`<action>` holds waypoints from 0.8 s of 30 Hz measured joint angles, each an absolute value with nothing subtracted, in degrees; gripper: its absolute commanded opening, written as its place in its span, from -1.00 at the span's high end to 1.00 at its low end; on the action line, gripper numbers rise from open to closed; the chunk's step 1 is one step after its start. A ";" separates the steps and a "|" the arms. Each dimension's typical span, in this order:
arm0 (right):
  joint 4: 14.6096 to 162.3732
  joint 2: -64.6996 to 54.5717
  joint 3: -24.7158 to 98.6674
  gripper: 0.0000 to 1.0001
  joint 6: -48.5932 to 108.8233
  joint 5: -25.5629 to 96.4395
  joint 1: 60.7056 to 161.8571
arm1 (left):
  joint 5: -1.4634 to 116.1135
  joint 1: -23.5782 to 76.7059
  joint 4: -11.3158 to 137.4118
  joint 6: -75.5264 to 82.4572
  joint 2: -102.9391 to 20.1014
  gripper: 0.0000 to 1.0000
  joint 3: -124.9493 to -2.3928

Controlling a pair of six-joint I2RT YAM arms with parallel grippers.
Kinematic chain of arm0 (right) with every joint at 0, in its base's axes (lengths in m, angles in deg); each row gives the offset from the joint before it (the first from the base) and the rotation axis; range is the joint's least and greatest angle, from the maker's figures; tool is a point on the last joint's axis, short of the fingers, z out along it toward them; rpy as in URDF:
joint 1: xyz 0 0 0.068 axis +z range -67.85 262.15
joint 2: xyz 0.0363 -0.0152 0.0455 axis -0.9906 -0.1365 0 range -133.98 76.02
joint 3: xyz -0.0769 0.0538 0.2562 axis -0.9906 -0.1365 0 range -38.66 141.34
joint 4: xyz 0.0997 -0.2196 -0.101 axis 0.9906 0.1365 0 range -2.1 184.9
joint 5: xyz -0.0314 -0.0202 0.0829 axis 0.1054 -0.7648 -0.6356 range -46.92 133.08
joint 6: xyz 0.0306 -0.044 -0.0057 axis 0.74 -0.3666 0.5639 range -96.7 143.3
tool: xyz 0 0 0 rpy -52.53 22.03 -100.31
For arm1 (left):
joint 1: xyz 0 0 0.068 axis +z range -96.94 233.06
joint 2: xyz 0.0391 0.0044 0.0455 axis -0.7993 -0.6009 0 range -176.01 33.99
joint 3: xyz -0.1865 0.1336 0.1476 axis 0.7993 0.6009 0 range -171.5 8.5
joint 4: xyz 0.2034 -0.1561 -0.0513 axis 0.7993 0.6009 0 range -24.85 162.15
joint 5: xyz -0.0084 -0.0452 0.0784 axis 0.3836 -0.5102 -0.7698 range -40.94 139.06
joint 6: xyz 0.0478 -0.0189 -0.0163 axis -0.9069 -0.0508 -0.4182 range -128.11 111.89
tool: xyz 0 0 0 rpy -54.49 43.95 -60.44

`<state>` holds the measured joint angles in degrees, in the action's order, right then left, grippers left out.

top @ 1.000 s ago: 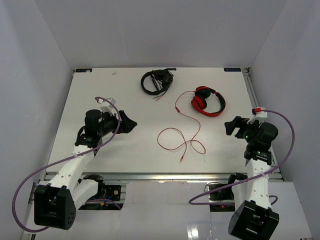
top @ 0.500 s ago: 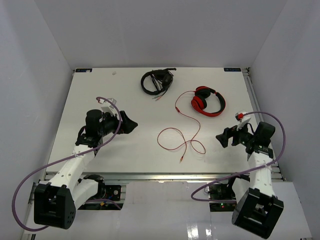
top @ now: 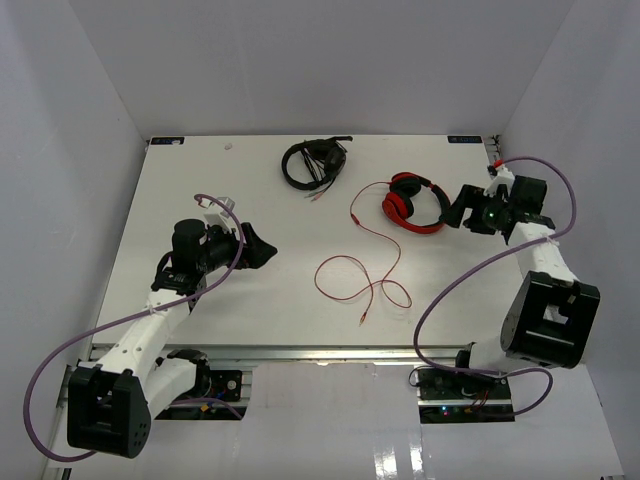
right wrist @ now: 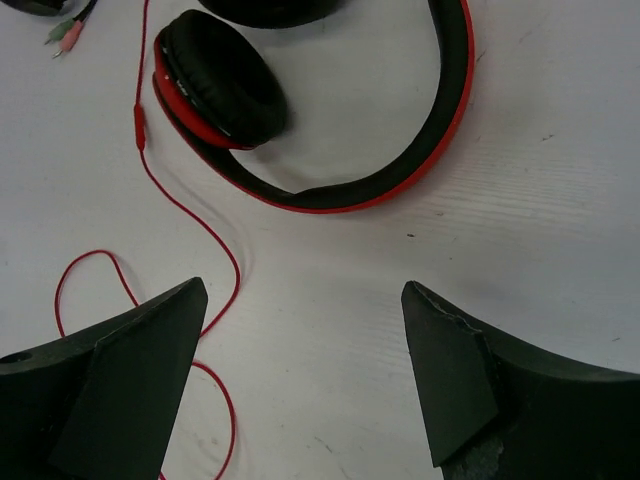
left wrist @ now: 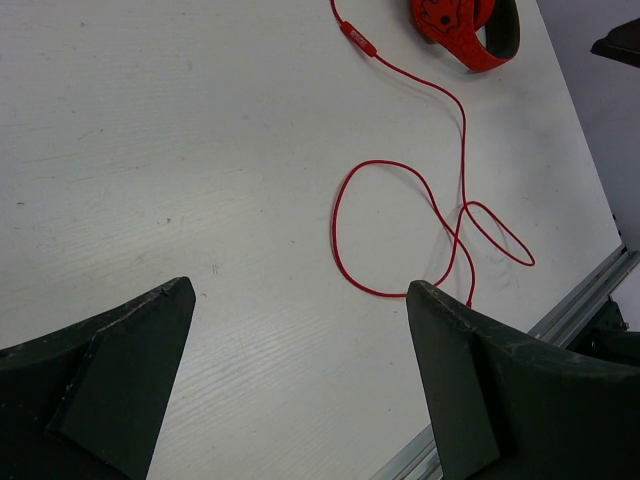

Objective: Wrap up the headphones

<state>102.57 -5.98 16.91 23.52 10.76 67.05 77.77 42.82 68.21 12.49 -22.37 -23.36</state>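
Observation:
The red headphones (top: 415,204) lie flat at the back right of the table. Their thin red cable (top: 360,280) runs forward in loose loops to a plug (top: 363,321) near the front edge. My right gripper (top: 458,211) is open and empty just right of the headband, not touching it. In the right wrist view the headband (right wrist: 443,130) and one ear pad (right wrist: 215,80) lie beyond my open gripper (right wrist: 303,290). My left gripper (top: 262,248) is open and empty, left of the cable loops. The left wrist view shows the cable (left wrist: 400,230) ahead of the gripper (left wrist: 298,290).
Black headphones (top: 315,162) with a bundled cable lie at the back middle, left of the red ones. Their green and pink plugs (right wrist: 60,35) show in the right wrist view. The table's front rail (left wrist: 560,320) runs close to the cable's end. White walls stand around the table.

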 measured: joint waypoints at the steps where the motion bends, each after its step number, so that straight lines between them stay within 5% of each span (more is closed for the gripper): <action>1: 102.41 -7.07 17.18 -0.62 25.62 13.02 68.60 | 77.87 42.82 68.22 12.49 -22.35 -0.96 -23.36; 13: 100.79 -17.66 20.51 -0.42 35.25 38.91 78.98 | 78.06 42.82 68.22 12.49 -21.89 -0.96 -23.36; 24: 98.06 -23.97 24.50 -0.35 38.30 43.33 78.76 | 78.06 42.80 68.23 12.46 -21.73 -0.96 -23.37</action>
